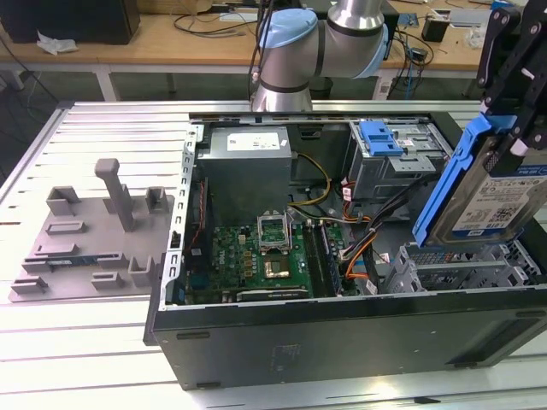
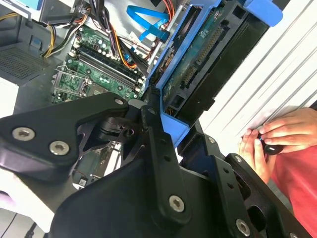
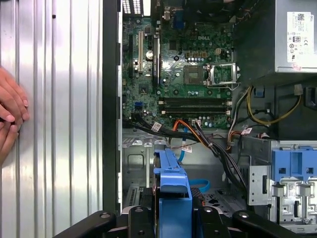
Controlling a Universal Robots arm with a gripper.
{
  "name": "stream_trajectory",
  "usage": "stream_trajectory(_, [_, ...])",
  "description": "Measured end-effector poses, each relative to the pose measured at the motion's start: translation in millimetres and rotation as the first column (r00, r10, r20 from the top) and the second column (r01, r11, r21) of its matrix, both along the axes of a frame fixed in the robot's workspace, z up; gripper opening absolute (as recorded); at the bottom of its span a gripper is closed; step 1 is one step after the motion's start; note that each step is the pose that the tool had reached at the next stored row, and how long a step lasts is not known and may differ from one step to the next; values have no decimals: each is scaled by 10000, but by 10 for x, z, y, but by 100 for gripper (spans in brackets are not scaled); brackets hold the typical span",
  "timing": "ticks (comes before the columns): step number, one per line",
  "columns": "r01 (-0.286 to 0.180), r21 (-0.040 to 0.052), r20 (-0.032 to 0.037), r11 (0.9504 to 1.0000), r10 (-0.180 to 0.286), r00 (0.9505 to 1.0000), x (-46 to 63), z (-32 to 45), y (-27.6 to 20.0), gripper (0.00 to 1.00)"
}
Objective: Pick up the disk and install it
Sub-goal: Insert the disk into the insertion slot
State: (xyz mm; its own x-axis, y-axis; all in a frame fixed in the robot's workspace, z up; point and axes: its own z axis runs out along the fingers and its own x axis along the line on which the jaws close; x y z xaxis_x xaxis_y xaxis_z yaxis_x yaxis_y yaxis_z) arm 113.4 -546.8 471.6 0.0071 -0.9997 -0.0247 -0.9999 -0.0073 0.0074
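The disk (image 1: 491, 192), a silver drive with a white-and-blue label in a blue bracket, hangs tilted above the open computer case (image 1: 342, 337), at the exterior view's right. It hovers over the metal drive cage (image 1: 461, 266) in the case's near corner. My black gripper (image 1: 515, 145) comes down from above and holds the disk's upper end. In the second wrist view the fingers (image 2: 157, 144) clamp the blue bracket (image 2: 174, 126) with the drive's underside (image 2: 200, 62) beyond. In the first wrist view the bracket's edge (image 3: 173, 186) stands between the gripper's links (image 3: 173, 223), over the cage floor.
Inside the case lie the green motherboard (image 1: 265, 256), a grey power supply (image 1: 248, 162), orange and black cables (image 1: 363, 248) and another blue-bracketed bay (image 1: 381, 137). A grey fixture plate (image 1: 94, 239) sits at the exterior view's left. A person's hands (image 2: 267, 139) (image 3: 10, 116) rest on the ribbed table beside the case.
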Motion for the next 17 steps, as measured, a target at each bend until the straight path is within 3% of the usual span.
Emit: stream_trajectory(17, [-33,0,0,10000,33,10000,0,-36,-9,37])
